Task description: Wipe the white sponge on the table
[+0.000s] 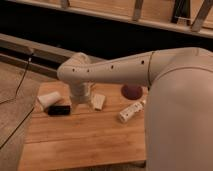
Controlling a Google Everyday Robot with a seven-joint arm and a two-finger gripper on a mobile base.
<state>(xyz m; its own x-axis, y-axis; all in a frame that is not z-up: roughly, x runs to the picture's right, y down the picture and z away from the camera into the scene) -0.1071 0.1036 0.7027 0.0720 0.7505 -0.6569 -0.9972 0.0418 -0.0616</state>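
The gripper (pixel 83 103) of a one-armed mobile robot is pictured held well above the far part of the wooden desk (pixel 85 142), its jaws spread wide and nothing seen gripped between them. The white sponge (pixel 98 101) is shown lying on the desk just beside the gripper, on the side toward a dark red round object (pixel 132 91); whether it is being touched cannot be told. A white cup (pixel 48 100), tipped on its side, and a small black object (pixel 59 109) are seen near the gripper on the other side. A long white cylinder (pixel 131 112) with dark marks lies a little beyond the sponge.

The step in hand is judged to be the taking of the sponge, with the wiping not yet begun. For it to be done well, the jaws would need to be shifted sideways until the sponge is centred between them. They would then be lowered and closed across its narrower sides, low enough for a firm hold on the soft block. Light downward pressure is advised, with strokes directed along the bare planks nearer the camera, so that cup, black object and cylinder are not knocked.
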